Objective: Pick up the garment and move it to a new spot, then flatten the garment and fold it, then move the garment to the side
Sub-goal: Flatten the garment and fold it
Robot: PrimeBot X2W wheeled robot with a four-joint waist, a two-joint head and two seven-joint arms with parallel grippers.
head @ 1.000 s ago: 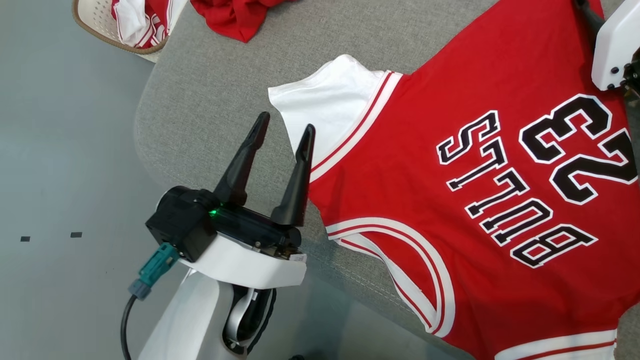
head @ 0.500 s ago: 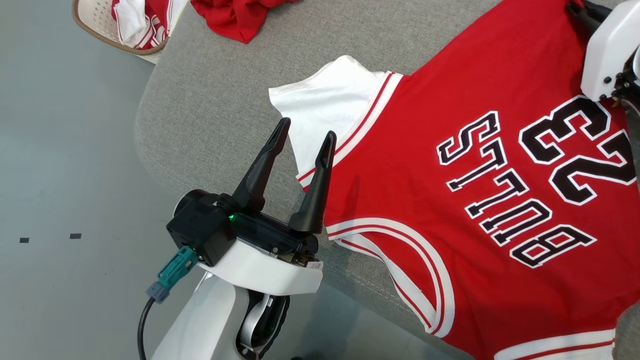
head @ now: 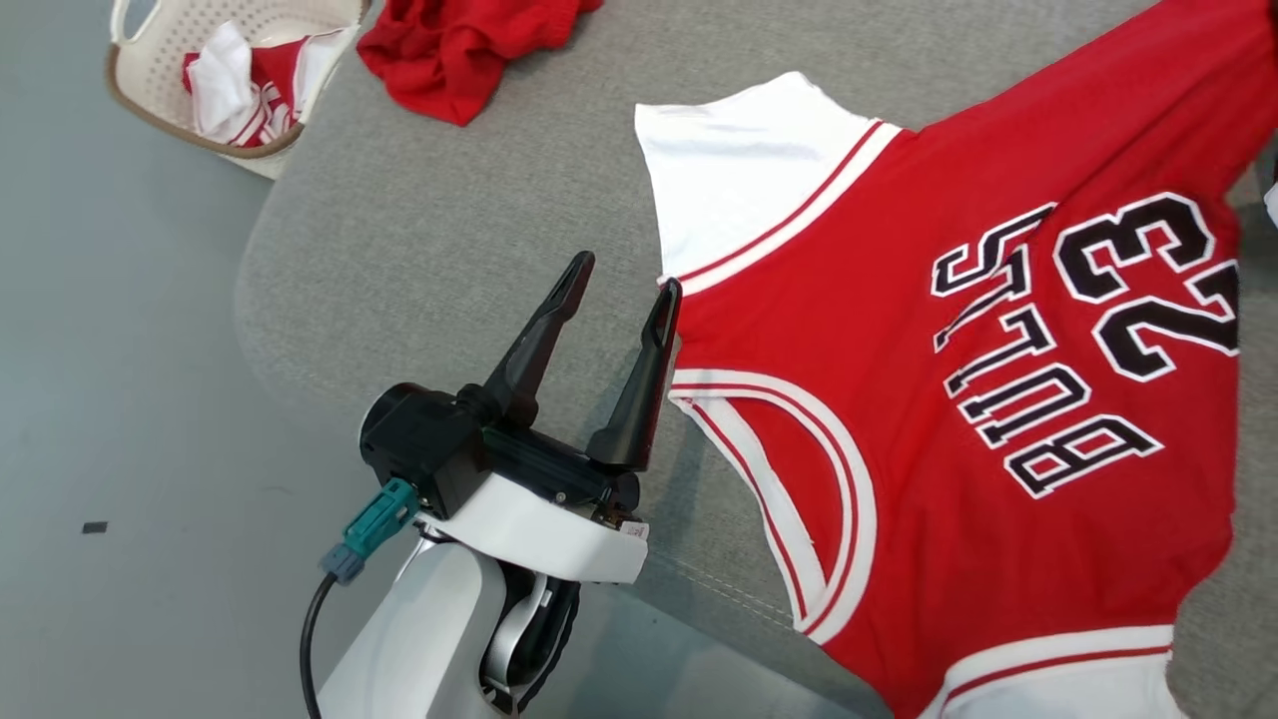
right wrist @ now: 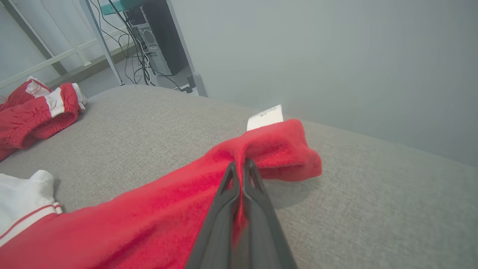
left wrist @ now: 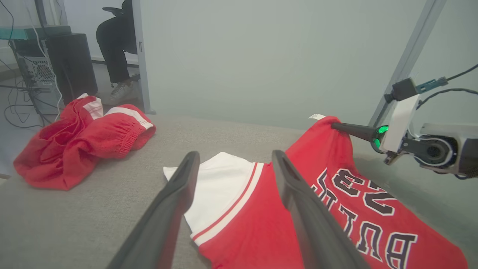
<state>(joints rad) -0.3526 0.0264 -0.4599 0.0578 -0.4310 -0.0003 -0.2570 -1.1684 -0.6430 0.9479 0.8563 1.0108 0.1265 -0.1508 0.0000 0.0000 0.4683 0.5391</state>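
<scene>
The garment point(head: 899, 399) is a red jersey with white sleeves and black lettering, spread face up on the grey padded table point(head: 419, 220). My left gripper point(head: 626, 276) is open at the table's near-left edge. Its right fingertip is at the jersey's edge, just below the white sleeve. From the left wrist, the left gripper point(left wrist: 235, 155) points over the white sleeve of the garment point(left wrist: 261, 224). The right gripper point(left wrist: 336, 126) is there at the far side, pinching the red hem. From the right wrist, my right gripper point(right wrist: 239, 164) is shut on a bunched fold of the garment point(right wrist: 149, 209) beside its white label.
A crumpled pile of red shorts point(head: 459, 50) lies at the table's far-left corner. A pale basket point(head: 170, 135) with clothes stands on the floor beyond the table's rounded edge. A seated person's legs point(left wrist: 115, 45) and a computer tower point(left wrist: 71, 63) are in the background.
My right gripper has shut on the garment's hem. The left gripper has moved right, up to the jersey's edge. The jersey has shifted and its sleeve lies flatter. The head camera has also moved.
</scene>
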